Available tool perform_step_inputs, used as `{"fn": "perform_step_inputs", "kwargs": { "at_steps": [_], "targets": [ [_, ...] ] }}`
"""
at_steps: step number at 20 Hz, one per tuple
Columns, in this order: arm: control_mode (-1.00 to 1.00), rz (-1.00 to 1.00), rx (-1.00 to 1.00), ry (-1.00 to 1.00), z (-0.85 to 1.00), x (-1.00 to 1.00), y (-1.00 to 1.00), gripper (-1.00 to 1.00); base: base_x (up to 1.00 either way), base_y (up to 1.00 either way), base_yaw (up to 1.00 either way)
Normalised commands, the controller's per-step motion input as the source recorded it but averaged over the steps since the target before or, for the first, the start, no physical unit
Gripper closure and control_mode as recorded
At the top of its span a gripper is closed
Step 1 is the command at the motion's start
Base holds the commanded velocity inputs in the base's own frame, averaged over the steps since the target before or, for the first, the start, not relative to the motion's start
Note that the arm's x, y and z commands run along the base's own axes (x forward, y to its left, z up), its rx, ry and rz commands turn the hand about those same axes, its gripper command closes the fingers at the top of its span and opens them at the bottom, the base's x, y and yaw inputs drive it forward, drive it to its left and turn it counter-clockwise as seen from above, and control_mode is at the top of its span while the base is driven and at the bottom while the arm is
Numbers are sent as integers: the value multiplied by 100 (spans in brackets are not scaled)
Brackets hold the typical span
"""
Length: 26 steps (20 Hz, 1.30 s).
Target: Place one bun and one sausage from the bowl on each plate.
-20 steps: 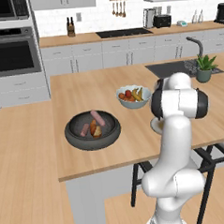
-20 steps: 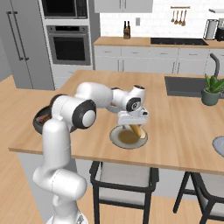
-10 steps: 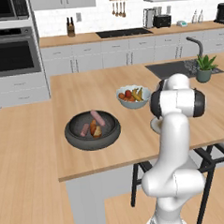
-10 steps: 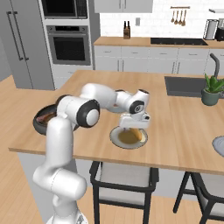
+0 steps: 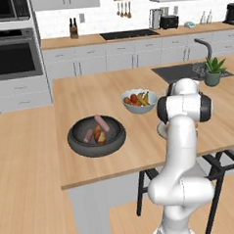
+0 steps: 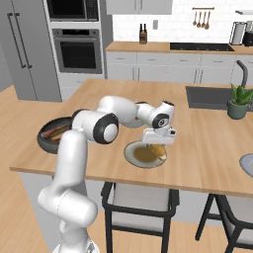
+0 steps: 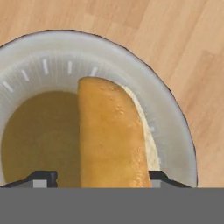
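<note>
A golden yellow bun (image 7: 111, 135) lies on a small grey-rimmed plate (image 7: 39, 57), toward its right side. My gripper (image 7: 102, 177) hangs just over the bun and is open. One fingertip (image 7: 43, 177) stands clear of the bun and the other is close beside it. From the right base the gripper (image 6: 158, 142) sits low over the plate (image 6: 130, 152) and the bun (image 6: 159, 150). The dark bowl (image 5: 76, 141) holds two sausages (image 5: 102, 123) and an orange-brown bun (image 5: 100, 135). A second plate (image 6: 247, 163) shows at the right edge.
A pale bowl of fruit (image 5: 139, 100) stands behind the plate near my arm. A potted plant (image 6: 238, 101) and a sink (image 6: 207, 96) lie at the far right of the island. Stools stand below the counter's front edge.
The hand has shifted slightly to the right over the plate. The bun stays on the plate beneath it.
</note>
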Motion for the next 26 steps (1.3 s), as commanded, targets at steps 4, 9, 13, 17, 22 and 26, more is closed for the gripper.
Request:
{"fn": "perform_step_inputs", "kwargs": {
  "at_steps": [4, 9, 13, 17, 22, 26],
  "targets": [
    [-100, 0, 0, -13, -3, 16, -3, -100, 0, 0, 0],
    [-100, 0, 0, -3, -30, 7, 0, -100, 0, 0, 0],
    [-100, 0, 0, -16, 7, -9, 6, -100, 0, 0, 0],
    [-100, -2, -15, -34, 59, -30, 24, -100, 0, 0, 0],
    [-100, -7, -15, -16, 57, -65, 51, -100, 0, 0, 0],
    [-100, -14, -15, -13, 83, -80, 93, -100, 0, 0, 0]
  ]
}}
